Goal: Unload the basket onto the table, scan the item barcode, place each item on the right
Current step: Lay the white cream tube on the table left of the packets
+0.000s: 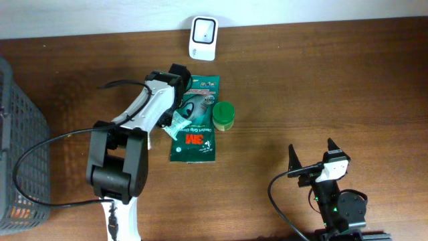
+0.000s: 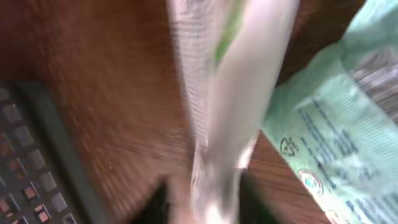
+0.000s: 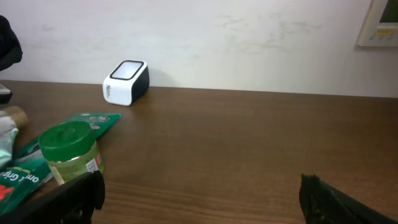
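While the left fingers (image 1: 171, 119) sit on a pale tube (image 2: 236, 93) at the green packet's (image 1: 195, 144) edge, blur hides their grip. Right fingers (image 1: 311, 155) gape wide, empty. The scanner (image 1: 202, 29) waits across the bench (image 1: 301, 80).

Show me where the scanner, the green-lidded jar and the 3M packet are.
scanner (image 1: 202, 38), overhead view, middle of its white top face.
green-lidded jar (image 1: 223, 114), overhead view, centre of the lid.
3M packet (image 1: 194, 140), overhead view, on the red logo.
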`<state>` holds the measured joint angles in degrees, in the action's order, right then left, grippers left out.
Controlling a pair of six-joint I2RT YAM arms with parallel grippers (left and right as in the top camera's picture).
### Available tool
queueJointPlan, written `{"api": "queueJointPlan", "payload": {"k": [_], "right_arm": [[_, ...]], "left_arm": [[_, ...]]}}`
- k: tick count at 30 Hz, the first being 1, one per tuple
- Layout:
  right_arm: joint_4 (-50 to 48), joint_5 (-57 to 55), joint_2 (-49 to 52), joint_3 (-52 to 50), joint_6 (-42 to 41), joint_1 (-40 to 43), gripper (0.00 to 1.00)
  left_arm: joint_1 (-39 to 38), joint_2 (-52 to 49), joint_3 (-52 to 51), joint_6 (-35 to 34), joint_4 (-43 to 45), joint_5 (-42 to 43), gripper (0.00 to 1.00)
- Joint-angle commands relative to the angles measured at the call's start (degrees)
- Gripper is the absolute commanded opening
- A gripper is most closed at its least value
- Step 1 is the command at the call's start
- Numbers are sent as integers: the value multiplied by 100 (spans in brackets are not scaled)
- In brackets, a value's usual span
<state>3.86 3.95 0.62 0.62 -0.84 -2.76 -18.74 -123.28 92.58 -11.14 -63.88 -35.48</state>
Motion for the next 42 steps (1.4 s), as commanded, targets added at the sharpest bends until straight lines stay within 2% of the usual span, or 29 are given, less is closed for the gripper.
{"api": "queueJointPlan", "payload": {"k": [1,4,6,11,12,15,16,18,19,22,24,26,30,33,37,42], "right_arm": [[33,-11,-42,-31,-2,24,98],[33,-11,-42,-31,-2,24,98],[33,-13,-42,-31,-2,24,98],[33,-11,-42,-31,-2,26,98],[33,-11,-42,-31,-2,26,98],[33,-11,-42,-31,0,24,98],[33,-11,-42,-31,-2,26,98],[33,-13,-42,-31,-2,24,98],[33,-11,-42,-31,-2,24,98],[33,-11,-42,-31,0,24,98],[33,-11,-42,-31,-2,24,98],[33,-11,-42,-31,-2,26,98],[33,-11,-42,-31,0,24,98],[33,-11,-42,-31,-2,26,98],[33,-11,-42,-31,-2,24,98],[33,-13,-42,-31,-2,24,98]], "left_arm": [[-7,15,28,120,-2,144,52],[-4,31,407,120,-144,944,52],[68,118,1314,120,-570,1449,53],[597,577,3880,120,-1685,1521,57],[1021,811,4634,120,-1954,1519,57],[2076,1338,5488,111,-2162,1530,57],[2422,1486,5574,87,-2181,1596,56],[3897,1840,5582,-15,-2225,2181,55],[4245,1843,5582,-15,-2262,2312,54],[5746,1725,5250,-238,-2380,2693,52],[6492,1547,4745,-273,-2317,3045,52],[6863,1381,4159,-271,-2299,3121,52],[7158,1344,2282,-269,-1569,3108,56],[7193,1344,955,-271,-901,3010,53],[7272,1344,2,-271,-310,2898,48],[7298,1335,-896,-273,162,2385,48]]}}
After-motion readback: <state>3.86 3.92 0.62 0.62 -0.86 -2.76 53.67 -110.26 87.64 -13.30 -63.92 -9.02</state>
